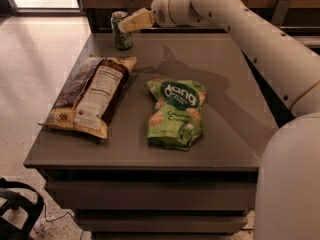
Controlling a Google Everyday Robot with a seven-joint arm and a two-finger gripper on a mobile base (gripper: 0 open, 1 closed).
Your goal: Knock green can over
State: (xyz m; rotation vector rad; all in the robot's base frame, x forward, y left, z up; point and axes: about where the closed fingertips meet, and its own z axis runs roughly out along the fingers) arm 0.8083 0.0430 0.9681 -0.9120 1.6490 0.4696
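The green can (121,31), small with white patterning and a silver top, stands upright at the far left corner of the grey table (225,114). My gripper (125,26), with cream-coloured fingers, reaches in from the right on the white arm (235,19). Its tip is at the can's upper right side, touching or nearly touching it.
A brown snack bag (87,96) lies flat on the table's left side. A green "dang" snack bag (175,113) lies in the middle. The table's left edge drops to a tiled floor. A dark wall runs behind the table. A black object (17,211) sits at the bottom left.
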